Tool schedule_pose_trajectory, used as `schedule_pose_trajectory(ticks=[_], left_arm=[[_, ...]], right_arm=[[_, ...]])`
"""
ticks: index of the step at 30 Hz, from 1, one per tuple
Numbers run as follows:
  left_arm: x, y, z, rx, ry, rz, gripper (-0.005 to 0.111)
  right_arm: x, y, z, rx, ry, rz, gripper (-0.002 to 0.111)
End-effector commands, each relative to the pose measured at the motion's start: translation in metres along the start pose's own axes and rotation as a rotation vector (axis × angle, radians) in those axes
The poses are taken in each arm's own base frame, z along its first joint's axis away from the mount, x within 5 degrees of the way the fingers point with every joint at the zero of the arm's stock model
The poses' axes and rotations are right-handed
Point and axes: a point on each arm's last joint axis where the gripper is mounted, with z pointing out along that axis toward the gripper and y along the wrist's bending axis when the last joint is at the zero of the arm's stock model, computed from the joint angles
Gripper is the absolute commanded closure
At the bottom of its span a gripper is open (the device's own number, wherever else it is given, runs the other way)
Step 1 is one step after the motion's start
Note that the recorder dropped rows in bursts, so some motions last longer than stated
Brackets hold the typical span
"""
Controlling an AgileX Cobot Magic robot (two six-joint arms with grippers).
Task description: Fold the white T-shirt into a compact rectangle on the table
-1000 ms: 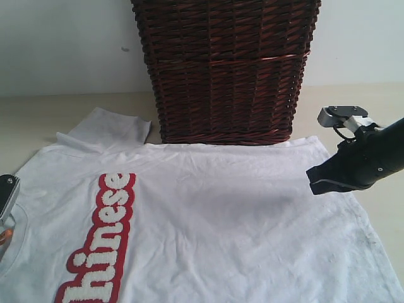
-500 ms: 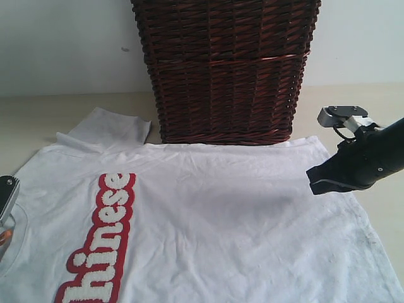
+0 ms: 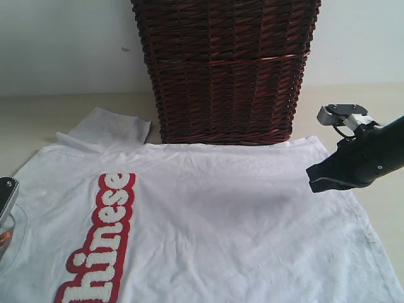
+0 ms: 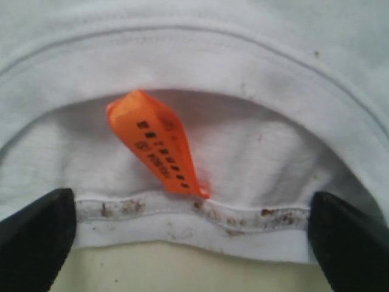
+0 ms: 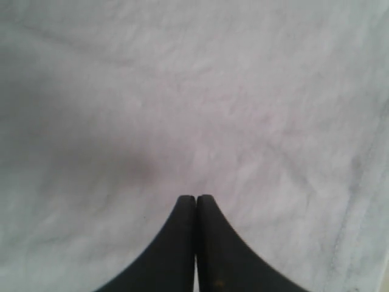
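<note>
Evidently shirt (image 3: 221, 214) is soft, limp, light; grip collar (image 4: 182, 210) at 9 o'clock. Left gripper (image 4: 191, 236) spread astride it; right gripper (image 5: 196, 207) clenched, empty.

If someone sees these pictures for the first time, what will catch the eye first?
The red chest patch with fuzzy white letters stands out on the white T-shirt spread over the table. Behind it rises a dark brown wicker basket. Inside the collar, the left wrist view shows a bright orange tag.

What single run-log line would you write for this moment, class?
white T-shirt: flat, unfolded on table | left gripper: open at collar | right gripper: shut, over shirt body
</note>
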Motion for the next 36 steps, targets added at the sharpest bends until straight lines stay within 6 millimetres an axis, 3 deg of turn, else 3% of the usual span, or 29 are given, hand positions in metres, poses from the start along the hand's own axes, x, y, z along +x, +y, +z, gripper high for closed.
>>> schedule_pose_trajectory(ticks=[1,8,18,26,32,36], left_arm=[[0.002,-0.001,0.002,0.001,0.013,0.020,0.002],[0.002,-0.001,0.002,0.001,0.013,0.020,0.002],[0.002,-0.001,0.002,0.001,0.013,0.020,0.002],[0.002,-0.001,0.002,0.001,0.013,0.020,0.002],[0.002,-0.001,0.002,0.001,0.013,0.020,0.002],[0.002,-0.001,0.002,0.001,0.013,0.020,0.002]], right_arm=[[-0.007,0.004,-0.005,-0.050,0.000,-0.026,0.108],[-0.011,0.010,-0.014,-0.072,-0.013,-0.049,0.108],[-0.030,0.027,-0.067,0.028,-0.201,-0.132,0.108],[-0.050,0.046,-0.113,0.129,-0.291,-0.323,0.108],[-0.060,0.072,-0.125,0.348,-0.139,-0.665,0.108],[-0.050,0.068,-0.116,0.497,0.136,-0.803,0.107]])
